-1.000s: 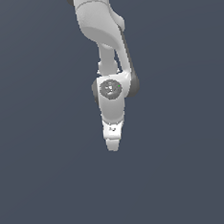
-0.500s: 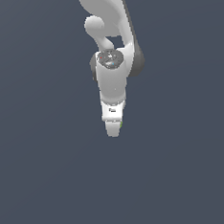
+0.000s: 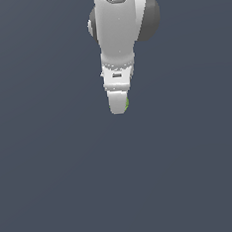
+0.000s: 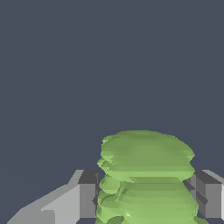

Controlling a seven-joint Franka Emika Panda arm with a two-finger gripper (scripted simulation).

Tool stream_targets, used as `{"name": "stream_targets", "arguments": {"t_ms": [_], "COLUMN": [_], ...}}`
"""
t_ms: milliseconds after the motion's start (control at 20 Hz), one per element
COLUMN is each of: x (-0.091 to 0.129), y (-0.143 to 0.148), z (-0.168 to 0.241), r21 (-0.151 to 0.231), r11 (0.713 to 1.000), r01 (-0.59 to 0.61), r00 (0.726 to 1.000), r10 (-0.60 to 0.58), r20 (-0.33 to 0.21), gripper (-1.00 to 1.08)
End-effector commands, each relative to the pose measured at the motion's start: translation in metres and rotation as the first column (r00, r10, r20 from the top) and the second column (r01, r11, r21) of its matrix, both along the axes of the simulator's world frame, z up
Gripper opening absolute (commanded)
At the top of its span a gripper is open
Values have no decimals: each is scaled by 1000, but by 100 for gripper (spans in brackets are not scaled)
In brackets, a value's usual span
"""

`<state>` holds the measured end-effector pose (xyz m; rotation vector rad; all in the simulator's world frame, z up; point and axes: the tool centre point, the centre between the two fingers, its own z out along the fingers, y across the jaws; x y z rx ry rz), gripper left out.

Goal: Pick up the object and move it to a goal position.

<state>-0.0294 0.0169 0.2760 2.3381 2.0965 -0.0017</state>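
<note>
- The arm (image 3: 118, 33) hangs down from the top of the exterior view, white and smooth, with round grey joints.
- The gripper (image 3: 118, 104) is at its low end, over a plain dark grey surface (image 3: 54, 183).
- In the wrist view the gripper (image 4: 146, 199) has two grey, blocky fingers (image 4: 87, 194), one on each side of the object (image 4: 146, 175).
- The fingers are closed on the object and hold it between them. It fills the gap from one finger to the other.
- The object is yellow-green and bumpy, like a stack of lumpy flat rings. It looks soft and squashy, but that is only a guess from its shape.
- In the exterior view only a thin green sliver of the object (image 3: 127, 104) peeks out beside the white gripper tip. The rest is hidden behind it.
- The grab looks done, so I think the step now is carrying the object to the goal.
- I can see no goal mark in either view, so I cannot tell how far there is to go.
- It is hard to tell from here how high the object hangs over the surface.
- The next move needs a firm, steady squeeze and a smooth ride, because a bumpy thing might slip or turn in the fingers.
</note>
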Motion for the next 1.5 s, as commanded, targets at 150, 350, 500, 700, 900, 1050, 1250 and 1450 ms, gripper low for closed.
{"name": "stream_targets", "arguments": {"t_ms": [150,350,500,700,900,1050,1250,1450], "x": [-14,-22,-28,-34,-37,-39,-40,-40], "y": [5,8,10,11,12,13,13,13], "z": [65,109,141,176,202,216,228,231], "r21": [2,3,3,2,2,2,2,2], "r11": [1000,1000,1000,1000,1000,1000,1000,1000], "r01": [-1,-1,-1,0,2,2,3,4], "r00": [1000,1000,1000,1000,1000,1000,1000,1000], "r10": [1,1,1,0,-2,-2,-3,-4], "r20": [0,0,0,0,0,0,0,0], "gripper": [-100,-100,-100,-100,-100,-100,-100,-100]}}
